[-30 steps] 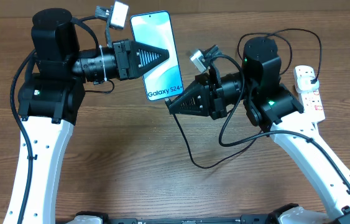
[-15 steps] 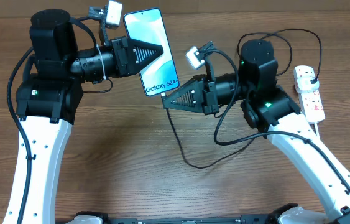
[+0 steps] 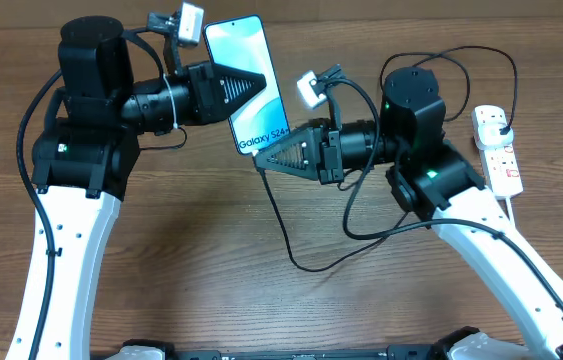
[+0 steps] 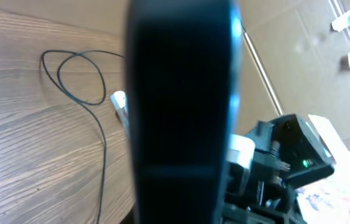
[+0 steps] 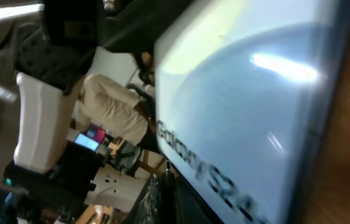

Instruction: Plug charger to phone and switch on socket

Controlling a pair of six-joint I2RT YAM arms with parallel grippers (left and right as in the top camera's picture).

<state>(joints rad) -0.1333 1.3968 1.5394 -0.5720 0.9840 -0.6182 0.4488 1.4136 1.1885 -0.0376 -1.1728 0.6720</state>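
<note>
The phone [image 3: 252, 62], its blue screen reading "Galaxy S24", is held above the table with my left gripper [image 3: 259, 84] shut on its left edge. In the left wrist view only its dark side edge shows. My right gripper [image 3: 259, 163] is shut on the charger's connector tip [image 5: 168, 169], which sits right at the phone's lower edge [image 5: 224, 186]; whether it is inserted I cannot tell. The black charger cable [image 3: 293, 262] hangs down, curls over the table and loops back to its plug [image 3: 499, 124] in the white socket [image 3: 498, 152] at the far right.
The brown wooden table [image 3: 201, 270] lies under both arms. A slack loop of cable [image 3: 481, 55] rests behind the right arm's base [image 3: 416, 100]. The socket's white cord [image 3: 510, 203] runs down beside the right arm. Beyond the table edge there is cardboard [image 4: 299, 43].
My right gripper has moved slightly left and away from me with the connector tip, staying at the phone's lower edge. The left gripper shifted the phone slightly left, then back right.
</note>
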